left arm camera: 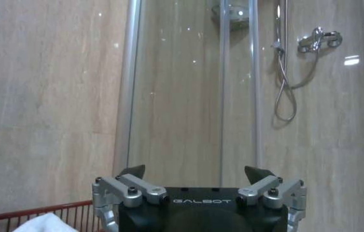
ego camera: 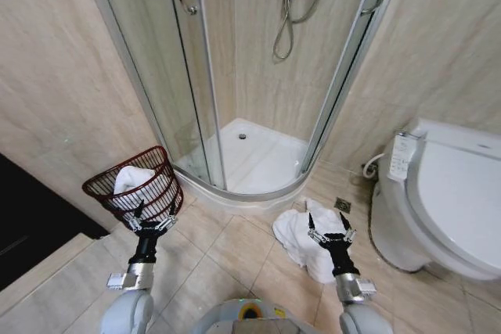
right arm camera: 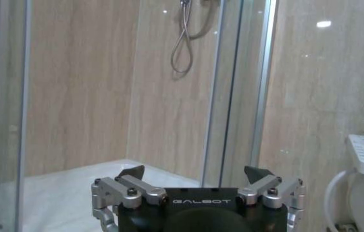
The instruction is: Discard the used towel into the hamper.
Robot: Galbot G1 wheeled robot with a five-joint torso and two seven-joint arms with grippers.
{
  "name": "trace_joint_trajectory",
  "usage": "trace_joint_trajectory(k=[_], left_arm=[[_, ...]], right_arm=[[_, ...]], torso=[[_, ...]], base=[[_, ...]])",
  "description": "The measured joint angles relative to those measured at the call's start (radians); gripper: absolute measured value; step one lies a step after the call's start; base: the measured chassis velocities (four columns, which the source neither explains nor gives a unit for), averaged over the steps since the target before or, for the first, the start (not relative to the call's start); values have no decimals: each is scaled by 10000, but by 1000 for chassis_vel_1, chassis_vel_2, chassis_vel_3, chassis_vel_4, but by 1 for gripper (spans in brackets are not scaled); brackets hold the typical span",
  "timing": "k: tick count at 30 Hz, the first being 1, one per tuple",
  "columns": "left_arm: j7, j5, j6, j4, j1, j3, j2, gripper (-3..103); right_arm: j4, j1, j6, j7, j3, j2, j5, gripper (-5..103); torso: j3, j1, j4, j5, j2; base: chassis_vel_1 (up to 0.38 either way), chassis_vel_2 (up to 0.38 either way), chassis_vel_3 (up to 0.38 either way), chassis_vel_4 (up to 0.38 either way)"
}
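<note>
Two white towels on record. Item one: a used towel, crumpled in a heap on the tiled floor between the shower enclosure and the toilet, not yet picked up. Item two: white cloth already lying inside the hamper, a dark red open-weave basket standing against the wall left of the shower.

Left gripper: released, holding nothing, raised just in front of the hamper.

Right gripper: released, holding nothing, poised over the floor towel; contact cannot be confirmed.

Progress, as judged: grasp, carry across to the hamper and drop all remain for the towel on the floor.
</note>
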Motion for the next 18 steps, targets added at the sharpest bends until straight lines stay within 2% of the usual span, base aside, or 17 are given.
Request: trace_joint_trajectory(k=[18], left_arm=[[10,42,-24,67,-5,40,-91,100]], right_arm=[[-150,-11,164,-125,26,-114,19,100]], torso=[[0,0,0,-1,0]], base=[[-64,-61,70,73]])
